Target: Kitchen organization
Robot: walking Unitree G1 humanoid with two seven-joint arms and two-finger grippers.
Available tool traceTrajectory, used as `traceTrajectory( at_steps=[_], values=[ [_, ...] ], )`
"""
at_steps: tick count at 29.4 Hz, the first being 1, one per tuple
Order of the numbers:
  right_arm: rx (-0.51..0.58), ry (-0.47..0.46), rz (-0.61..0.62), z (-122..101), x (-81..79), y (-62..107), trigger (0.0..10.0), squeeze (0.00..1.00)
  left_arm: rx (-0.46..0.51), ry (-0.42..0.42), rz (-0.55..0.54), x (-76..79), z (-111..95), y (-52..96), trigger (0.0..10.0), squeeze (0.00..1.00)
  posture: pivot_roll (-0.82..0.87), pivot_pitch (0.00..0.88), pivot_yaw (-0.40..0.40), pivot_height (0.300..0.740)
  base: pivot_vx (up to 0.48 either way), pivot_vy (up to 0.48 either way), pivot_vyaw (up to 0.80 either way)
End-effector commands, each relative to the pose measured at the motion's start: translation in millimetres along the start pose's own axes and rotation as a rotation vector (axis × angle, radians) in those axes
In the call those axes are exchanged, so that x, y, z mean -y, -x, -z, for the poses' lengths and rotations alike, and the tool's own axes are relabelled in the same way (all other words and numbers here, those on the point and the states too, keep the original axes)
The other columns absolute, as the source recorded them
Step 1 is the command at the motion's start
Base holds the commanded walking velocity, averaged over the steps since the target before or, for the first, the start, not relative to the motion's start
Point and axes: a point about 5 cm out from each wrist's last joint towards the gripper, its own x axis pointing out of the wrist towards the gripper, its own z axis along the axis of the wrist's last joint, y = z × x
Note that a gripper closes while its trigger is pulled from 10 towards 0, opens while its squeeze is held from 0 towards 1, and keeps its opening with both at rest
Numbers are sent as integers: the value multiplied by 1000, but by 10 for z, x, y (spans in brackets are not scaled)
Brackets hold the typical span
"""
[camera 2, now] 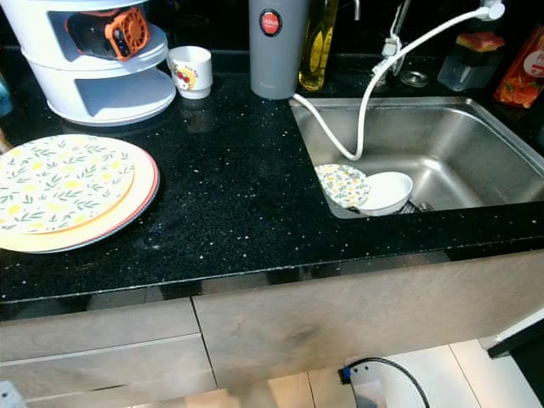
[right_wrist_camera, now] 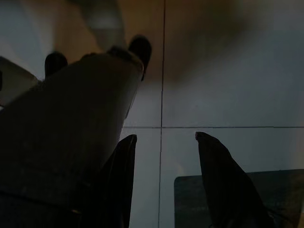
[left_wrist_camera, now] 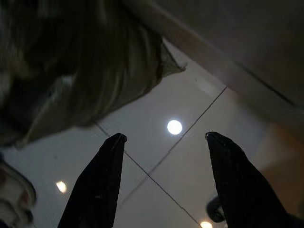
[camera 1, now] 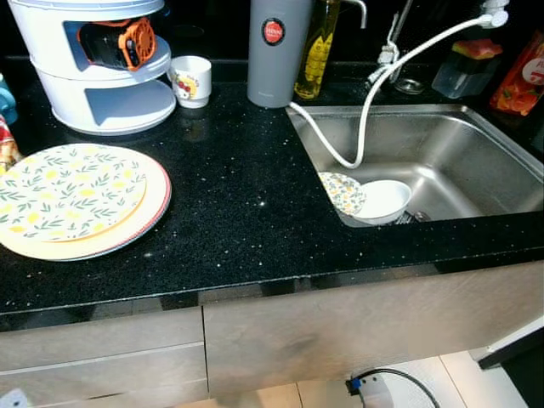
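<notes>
From the head camera's left eye, a black speckled stone countertop (camera 1: 246,212) runs across the scene with a stainless steel sink (camera 1: 459,161) set into its right part. At the counter's left edge lies a stack of round plates with a yellow-and-green leaf pattern (camera 1: 72,195). In the sink's near left corner sit a small patterned dish (camera 1: 342,192) and a white bowl (camera 1: 382,201), touching each other, with a white flexible hose (camera 1: 365,110) hanging down just above them. Behind, a tall grey canister with a red round badge (camera 1: 276,51) stands beside a yellow oil bottle (camera 1: 317,51); a small white cup with a printed figure (camera 1: 190,81) stands next to a white tiered rack (camera 1: 93,68).

The right eye gives the same layout.

In the left wrist view, the left gripper (left_wrist_camera: 164,178) hangs over pale floor tile (left_wrist_camera: 156,142) — fingers spread wide, nothing between them, well apart from the dishes.

In the right wrist view, the right gripper (right_wrist_camera: 164,183) likewise points at the floor, fingers apart and empty — a dark leg-like shape beside it.
</notes>
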Motion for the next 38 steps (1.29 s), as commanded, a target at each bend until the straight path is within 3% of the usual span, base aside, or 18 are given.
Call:
traceTrajectory(
  at_steps=[1,6,13,17,22,27,29,31,38],
  values=[
    [-11,9,3,60,38,13,10000,0,3,-45,16,30,53,17,10000,0,134,70,-49,740,0,0,0],
    [-26,5,-12,101,24,14,10000,0,11,-79,41,86,64,33,10000,0,136,71,-46,740,0,0,479],
    [-39,-12,-10,147,-2,12,10000,0,-173,-126,160,152,403,102,10000,0,137,76,-40,740,0,0,557],
    [-42,-15,-2,153,-1,12,10000,0,-207,-146,194,168,460,119,10000,0,136,76,-38,740,0,0,0],
    [-48,-12,-5,169,3,15,10000,0,-95,-204,223,250,310,116,10000,0,142,80,-40,740,0,0,0],
    [-53,-2,-13,171,8,17,10000,0,10,-257,304,381,164,237,10000,0,167,83,-48,740,0,0,0],
    [-52,8,-19,147,17,17,10000,0,32,-368,360,372,133,417,10000,0,174,79,-49,740,0,0,0],
    [-51,8,-20,139,18,16,10000,0,33,-388,362,357,131,437,10000,0,174,79,-49,740,0,0,0],
    [-34,15,-32,57,18,11,10000,0,-84,-593,527,280,188,563,10000,0,182,69,-46,740,0,0,0]
  ],
)
